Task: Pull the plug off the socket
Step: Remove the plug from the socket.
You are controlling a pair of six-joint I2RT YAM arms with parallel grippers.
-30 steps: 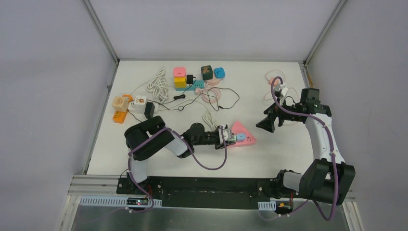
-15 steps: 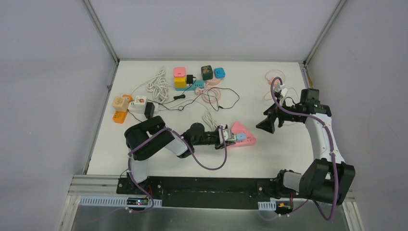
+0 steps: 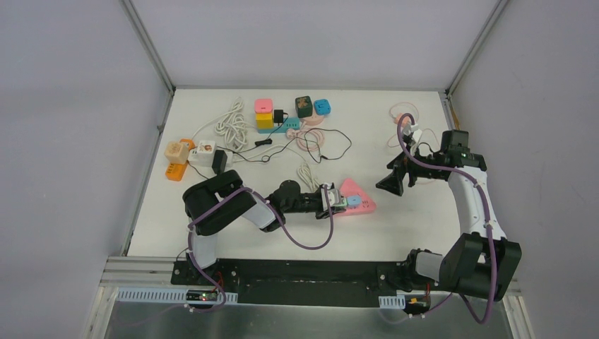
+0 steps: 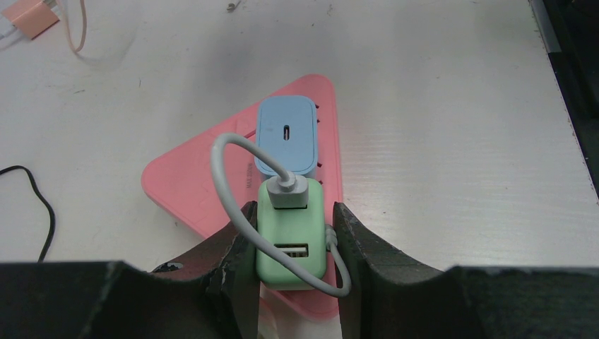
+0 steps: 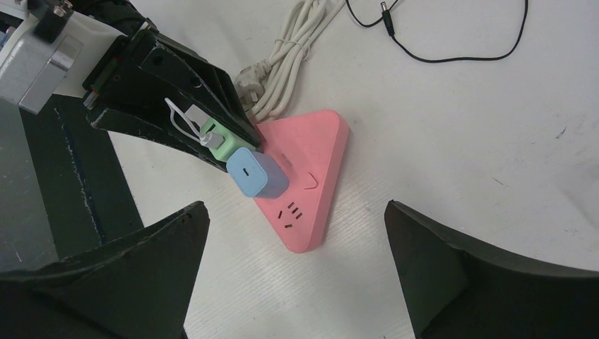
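A pink triangular socket strip (image 3: 359,203) lies flat on the white table; it also shows in the left wrist view (image 4: 191,187) and the right wrist view (image 5: 314,176). A green plug (image 4: 291,240) with a grey USB cable and a blue plug (image 4: 285,134) stand in it side by side. My left gripper (image 3: 329,199) is shut on the green plug (image 5: 223,145), one finger on each side, with the cable (image 4: 224,185) pinched against the right finger. My right gripper (image 3: 389,183) is open and empty, hovering to the right of the strip and above its tip (image 5: 295,206).
A white coiled cord (image 5: 289,56) lies just behind the strip, and a thin black cable (image 5: 459,53) runs beyond it. Coloured adaptor cubes (image 3: 264,113) and cords sit at the back, orange and white adaptors (image 3: 185,157) at the left, and a pink cable (image 3: 404,116) at the back right.
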